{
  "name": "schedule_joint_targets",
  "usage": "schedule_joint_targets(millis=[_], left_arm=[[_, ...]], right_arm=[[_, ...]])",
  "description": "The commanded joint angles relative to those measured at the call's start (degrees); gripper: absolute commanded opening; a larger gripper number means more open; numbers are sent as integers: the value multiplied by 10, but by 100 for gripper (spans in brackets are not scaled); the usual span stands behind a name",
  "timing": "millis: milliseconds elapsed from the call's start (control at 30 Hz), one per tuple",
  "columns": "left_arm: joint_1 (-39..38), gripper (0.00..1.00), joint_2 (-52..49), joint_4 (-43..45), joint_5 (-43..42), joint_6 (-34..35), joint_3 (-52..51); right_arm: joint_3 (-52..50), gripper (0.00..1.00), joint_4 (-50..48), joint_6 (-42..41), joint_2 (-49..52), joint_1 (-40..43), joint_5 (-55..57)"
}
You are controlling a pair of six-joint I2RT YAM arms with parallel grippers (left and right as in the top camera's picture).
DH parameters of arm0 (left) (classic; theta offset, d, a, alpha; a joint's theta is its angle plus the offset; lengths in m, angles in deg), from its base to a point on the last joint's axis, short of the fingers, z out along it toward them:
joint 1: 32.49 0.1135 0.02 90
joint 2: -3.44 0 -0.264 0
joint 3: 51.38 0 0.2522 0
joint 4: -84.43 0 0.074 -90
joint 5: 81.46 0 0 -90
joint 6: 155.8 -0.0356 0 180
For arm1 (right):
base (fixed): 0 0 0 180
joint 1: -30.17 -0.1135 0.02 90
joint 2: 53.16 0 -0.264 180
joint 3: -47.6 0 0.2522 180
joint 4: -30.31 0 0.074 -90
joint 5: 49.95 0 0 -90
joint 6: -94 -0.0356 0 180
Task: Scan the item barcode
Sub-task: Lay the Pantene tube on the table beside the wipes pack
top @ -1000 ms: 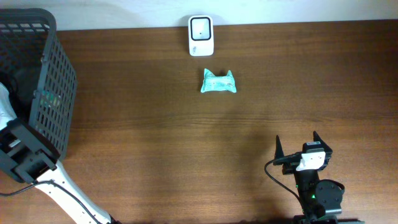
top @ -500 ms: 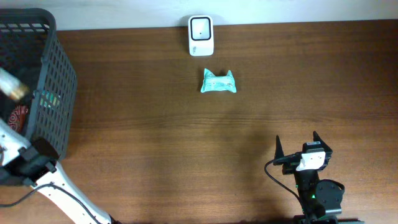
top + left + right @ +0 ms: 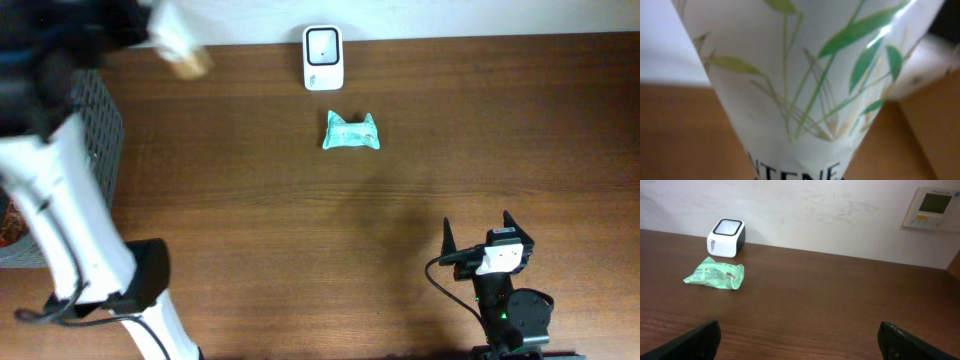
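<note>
- The left gripper (image 3: 145, 28) is pinched tight on a white tube (image 3: 800, 75). The tube fills the left wrist view, with green leaves and part of a black name on it.
- In the overhead view this hand and the tube are up in the air at the upper left of the frame. They look smeared, so I cannot tell just how the tube is turned.
- I see no barcode on the side that shows. I think it is on the back or near the end of the tube, so the tube may need a turn.
- The scanner (image 3: 322, 57) stands at the top middle of the frame, well apart from the tube and to its right. Its dark window looks up.
- A good way to do this step is to bring the tube over that window, go slow near the end, and turn the striped side down to face it.
- The tube looks smooth and may slip, so the pinch should be firm.
- A green packet (image 3: 352, 132) lies on the table (image 3: 250, 220), just below the scanner. The tube should pass above it and not bump it.
- The basket (image 3: 100, 140) sits at the left edge, under the arm.
- The right gripper (image 3: 478, 232) is at the lower right, spread wide and holding nothing. It can wait there.
</note>
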Motion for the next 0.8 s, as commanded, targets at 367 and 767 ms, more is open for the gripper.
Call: schedule_joint_targets(millis=[367,767], left_arm=[[-241,4,-157,221,202,28,-437],[-282,27,-169,195,198,28,-439]], right_arm=[[-3,99,2,3,-3,-3,3],[-3,99,2,3,-3,-3,3]])
